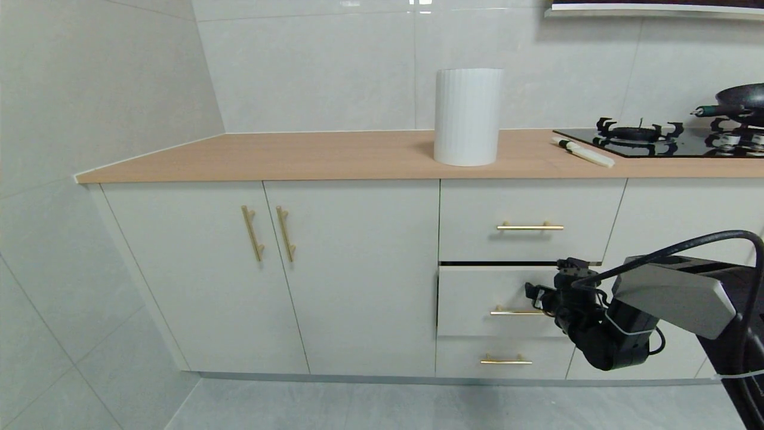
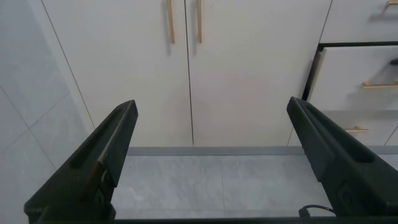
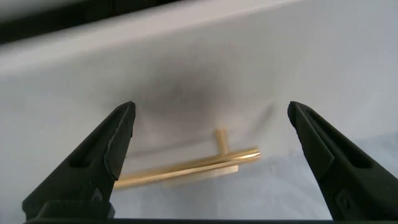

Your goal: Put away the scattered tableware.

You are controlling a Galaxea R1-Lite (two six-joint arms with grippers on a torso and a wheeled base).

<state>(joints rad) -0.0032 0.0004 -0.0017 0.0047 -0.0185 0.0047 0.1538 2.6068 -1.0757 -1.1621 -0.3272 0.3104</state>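
Observation:
A white-handled utensil lies on the wooden countertop, beside the hob. A tall white ribbed container stands upright on the counter to its left. Below it, the middle drawer is pulled out slightly, with a dark gap along its top. My right gripper is open right at that drawer's gold handle. In the right wrist view the handle lies low between the spread fingers of the gripper, close to the drawer front. My left gripper is open and holds nothing, low in front of the cabinet doors.
A black gas hob with a pan takes up the counter's right end. Double cabinet doors with gold handles are left of the drawer stack. A tiled wall closes off the left side. Grey floor runs along the cabinet base.

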